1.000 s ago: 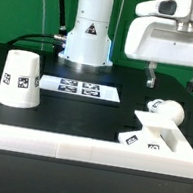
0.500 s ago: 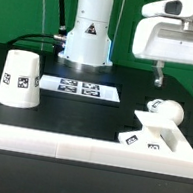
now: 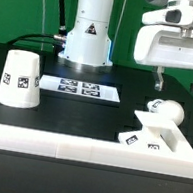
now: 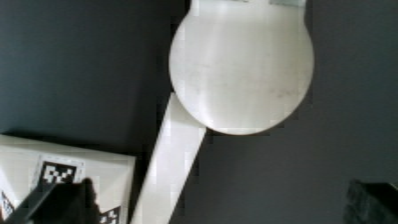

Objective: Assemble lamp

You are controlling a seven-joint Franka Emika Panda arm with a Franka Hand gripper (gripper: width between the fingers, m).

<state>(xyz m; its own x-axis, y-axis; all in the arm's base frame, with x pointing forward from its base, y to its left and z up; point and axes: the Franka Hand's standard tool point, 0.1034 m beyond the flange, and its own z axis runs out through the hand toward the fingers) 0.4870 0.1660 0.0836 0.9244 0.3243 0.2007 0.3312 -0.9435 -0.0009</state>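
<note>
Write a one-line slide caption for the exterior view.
Open gripper hovers above the bulb near the base; the shade stands apart at the exterior view's left.

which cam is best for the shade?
Exterior view. The shade stands whole and unobstructed at the exterior view's left, wide end down on the table, with a tag facing the camera. The wrist view shows none of it; the bulb fills much of that picture.

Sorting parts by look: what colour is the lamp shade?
The shade is white with black-and-white square tags; exterior view shows it best.
</note>
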